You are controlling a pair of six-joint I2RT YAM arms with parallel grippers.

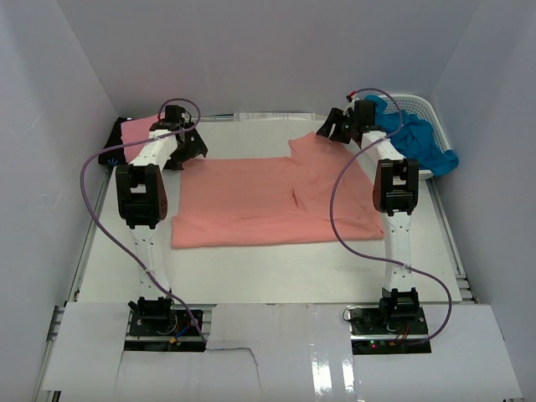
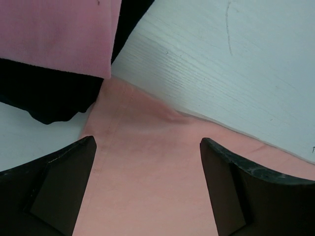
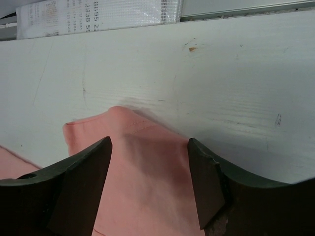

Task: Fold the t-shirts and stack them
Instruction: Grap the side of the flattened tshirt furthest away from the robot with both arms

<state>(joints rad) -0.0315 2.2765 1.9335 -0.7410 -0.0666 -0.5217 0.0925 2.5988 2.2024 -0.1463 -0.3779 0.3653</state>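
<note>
The large salmon-coral t-shirt [image 1: 268, 201] lies spread flat mid-table. My left gripper [image 1: 186, 151] is open over its far left corner; in the left wrist view the cloth [image 2: 147, 187] lies between and below the spread fingers [image 2: 147, 141]. My right gripper [image 1: 335, 127] is open over the far right corner, and its fingers [image 3: 149, 142] straddle a raised fold of the salmon cloth [image 3: 142, 172]. A lighter pink shirt [image 1: 134, 131] lies folded on a black shirt [image 1: 113, 152] at the back left, both also in the left wrist view [image 2: 59, 34] [image 2: 49, 98]. Blue shirts [image 1: 419, 138] fill the basket.
The white lattice basket [image 1: 427, 107] stands at the back right corner. White walls close in the table on three sides. A printed plastic strip [image 3: 98, 17] lies along the back edge. Purple cables loop from both arms.
</note>
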